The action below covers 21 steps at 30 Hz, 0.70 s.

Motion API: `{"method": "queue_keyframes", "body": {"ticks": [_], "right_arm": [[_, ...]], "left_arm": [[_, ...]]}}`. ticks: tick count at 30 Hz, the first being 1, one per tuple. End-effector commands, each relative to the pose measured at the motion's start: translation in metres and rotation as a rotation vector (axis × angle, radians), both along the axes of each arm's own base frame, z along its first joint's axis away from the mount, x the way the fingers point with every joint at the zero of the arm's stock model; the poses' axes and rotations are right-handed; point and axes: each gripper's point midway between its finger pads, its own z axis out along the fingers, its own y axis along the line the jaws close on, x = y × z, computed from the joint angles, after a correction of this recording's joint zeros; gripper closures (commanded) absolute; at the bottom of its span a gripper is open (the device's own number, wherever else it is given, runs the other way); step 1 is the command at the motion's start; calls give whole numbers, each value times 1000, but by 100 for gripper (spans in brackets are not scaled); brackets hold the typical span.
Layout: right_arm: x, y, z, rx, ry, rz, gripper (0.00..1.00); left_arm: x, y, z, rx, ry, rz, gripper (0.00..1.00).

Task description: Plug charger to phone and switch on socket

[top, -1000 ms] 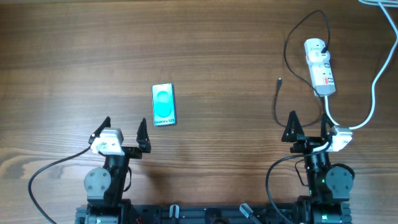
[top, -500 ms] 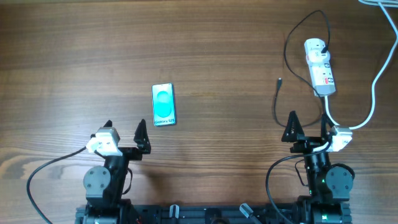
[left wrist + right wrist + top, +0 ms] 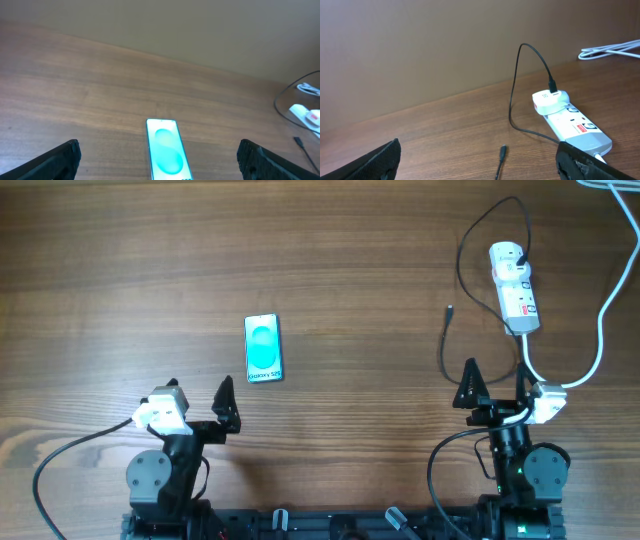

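The phone [image 3: 263, 348] lies flat on the wooden table with its cyan screen up; in the left wrist view the phone [image 3: 167, 150] is just ahead, between my fingers. My left gripper [image 3: 198, 402] is open and empty, just short of the phone. The charger cable [image 3: 443, 345] is thin and black; its plug tip [image 3: 450, 309] lies loose on the table, and its other end is at a white adapter [image 3: 506, 256] on the socket [image 3: 516, 293]. In the right wrist view the plug tip [image 3: 503, 150] lies ahead. My right gripper [image 3: 492, 383] is open and empty.
A thick white cord [image 3: 603, 310] runs from the socket's near end, loops right and leaves at the top right corner. It passes close to my right gripper. The socket also shows in the right wrist view [image 3: 575, 127] at right.
My left gripper has shifted a little toward the near edge. The right arm, phone and cable have not moved.
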Motion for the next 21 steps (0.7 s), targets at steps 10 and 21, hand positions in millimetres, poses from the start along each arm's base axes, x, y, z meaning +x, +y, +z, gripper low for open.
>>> {"method": "queue_keyframes", "body": {"ticks": [10, 21], "right_arm": [[0, -3, 2, -17, -13, -19, 0], [0, -3, 2, -17, -13, -19, 0]], "left_arm": [[-7, -9, 60, -101, 79, -33, 1], [16, -14, 108, -108, 381, -44, 0]]}}
